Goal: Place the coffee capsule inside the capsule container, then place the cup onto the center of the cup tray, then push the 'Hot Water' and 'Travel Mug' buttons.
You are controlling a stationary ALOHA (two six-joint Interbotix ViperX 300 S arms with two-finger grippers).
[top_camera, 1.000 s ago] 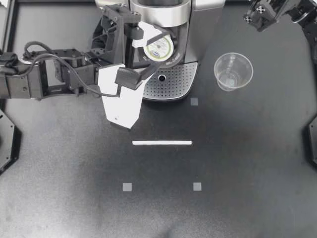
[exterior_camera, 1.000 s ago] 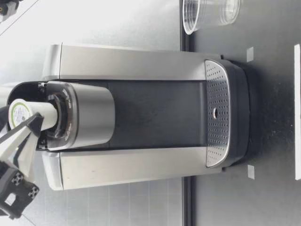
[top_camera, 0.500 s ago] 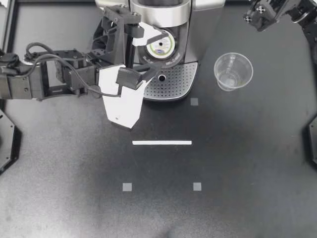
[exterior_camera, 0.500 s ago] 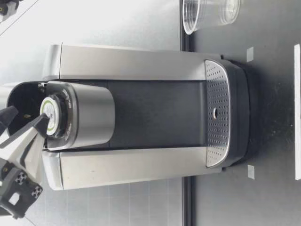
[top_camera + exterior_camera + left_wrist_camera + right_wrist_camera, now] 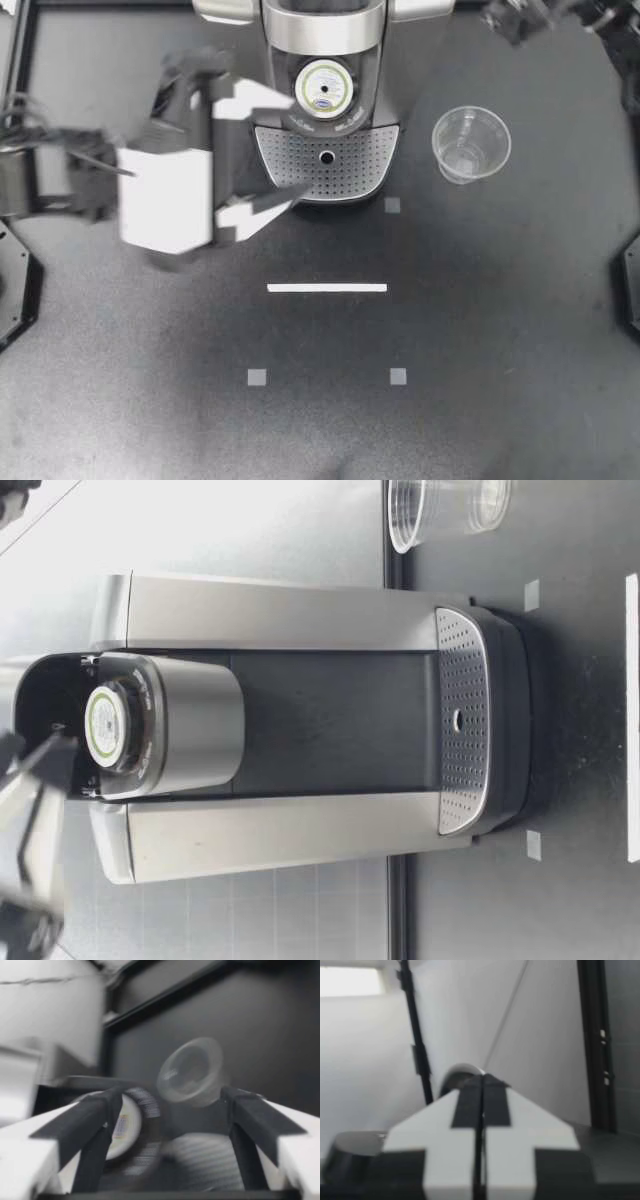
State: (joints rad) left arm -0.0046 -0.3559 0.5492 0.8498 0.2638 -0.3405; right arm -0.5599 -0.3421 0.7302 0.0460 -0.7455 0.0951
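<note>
coffee capsule [image 5: 324, 89]: is sitting lid-up inside the capsule container [image 5: 296, 110] at the top of the coffee machine [image 5: 325, 30]; judging from this, the first step is looking done
left hand [image 5: 290, 145]: is hanging beside the machine over the tabletop [image 5: 450, 320], blurred in outline; its fingers are spreading wide and gripping nothing; in its wrist view the capsule [image 5: 122, 1125] and the cup [image 5: 192, 1072] are showing ahead between the fingers, touching neither; the wide opening is probably because the capsule is already seated
right hand [image 5: 505, 18]: is hovering at the far edge beyond the cup; its wrist view is showing the fingers [image 5: 470, 1100] pressing together with nothing between them; it is likely staying clear of the machine
cup [image 5: 471, 143]: is standing upright on the tabletop just beside the machine, on the right arm's side, apart from the tray
cup tray [image 5: 350, 160]: is lying bare at the machine's foot, below the capsule container
next: moving the cup onto the tray's centre; the thin clear wall is probably calling for a gentle grip
buttons: are not showing clearly in any view
</note>
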